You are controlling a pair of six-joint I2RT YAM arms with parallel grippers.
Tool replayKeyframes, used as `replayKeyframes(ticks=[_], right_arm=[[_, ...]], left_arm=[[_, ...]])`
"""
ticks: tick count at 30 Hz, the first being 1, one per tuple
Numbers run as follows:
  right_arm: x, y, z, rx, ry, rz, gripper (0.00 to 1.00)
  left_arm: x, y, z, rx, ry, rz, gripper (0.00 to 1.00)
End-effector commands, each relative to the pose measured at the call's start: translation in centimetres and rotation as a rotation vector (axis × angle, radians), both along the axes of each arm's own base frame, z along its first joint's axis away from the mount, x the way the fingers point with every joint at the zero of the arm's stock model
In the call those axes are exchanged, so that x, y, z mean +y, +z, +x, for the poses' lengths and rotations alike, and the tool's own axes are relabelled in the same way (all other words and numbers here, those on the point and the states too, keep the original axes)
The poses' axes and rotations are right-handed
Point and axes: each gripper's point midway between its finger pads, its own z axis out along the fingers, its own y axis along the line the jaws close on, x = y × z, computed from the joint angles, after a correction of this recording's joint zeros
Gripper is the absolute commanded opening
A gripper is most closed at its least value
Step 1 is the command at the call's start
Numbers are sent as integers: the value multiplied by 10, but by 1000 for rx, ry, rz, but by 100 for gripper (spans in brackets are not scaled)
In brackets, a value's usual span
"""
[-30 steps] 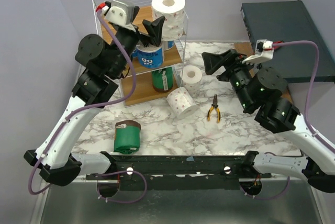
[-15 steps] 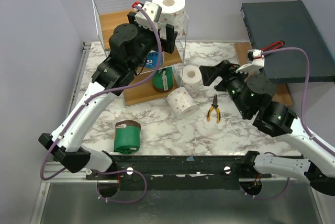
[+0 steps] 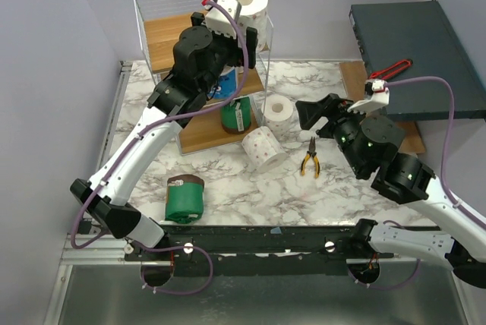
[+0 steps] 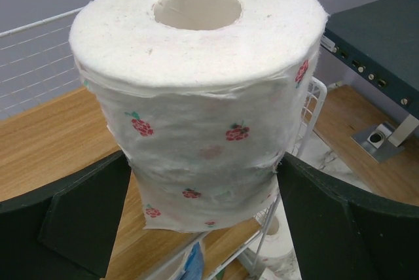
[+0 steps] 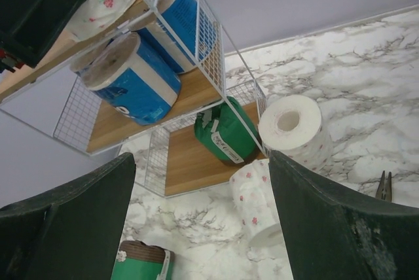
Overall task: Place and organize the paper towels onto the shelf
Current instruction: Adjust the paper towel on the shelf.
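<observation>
Left gripper (image 4: 203, 162) is up at the top tier of the shelf (image 3: 163, 36), jaws spread wide, one finger either side of a white speckled roll (image 4: 196, 97). Cannot tell whether the pads touch it. That roll stands upright on the top board, core up. Right gripper (image 3: 310, 118) hangs over the table right of the shelf, jaws wide, nothing between them.

Near to far on the marble table (image 3: 228, 181):
- green-wrapped roll (image 3: 184, 198) on its side near the front edge
- yellow-handled pliers (image 3: 309, 159)
- a speckled roll (image 3: 264, 148) lying down just beside the shelf's front corner
- behind it, a white roll (image 3: 278, 108) upright

Shelf, bottom tier: one green roll (image 3: 236, 115). Middle tier: blue rolls (image 5: 131, 80). The right wrist view shows two of them, the top view only part of one.

Far right: dark flat box (image 3: 414, 36). Pale lilac walls (image 3: 45, 52) all round.
</observation>
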Motion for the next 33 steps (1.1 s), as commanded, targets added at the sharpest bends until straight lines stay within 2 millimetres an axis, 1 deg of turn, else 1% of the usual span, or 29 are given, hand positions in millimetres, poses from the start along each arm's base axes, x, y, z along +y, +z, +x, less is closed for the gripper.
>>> replayKeyframes(ticks=[1,6,11,19,20,26,33], right_arm=[[-7,-18,1,30,-40,-35,85],[-5,-32,3,50,-45,-58,85],[-4,-40,4,61,-48,-71,85],[-6,-47,5,70,-55,-83,85],[-6,-48,5,71,-58,-86,85],[-10,-53,4,73,-69,-100,85],[-13,-59,5,78,-80,-119,85]], left_arm=[[21,20,16,-52,89,-39,95],[27,19,25,-56,111,-44,95],[28,19,34,-71,123,-33,95],[31,23,52,-83,160,-22,95],[31,22,55,-89,166,5,95],[33,18,69,-85,200,31,95],[35,12,80,-92,232,45,95]])
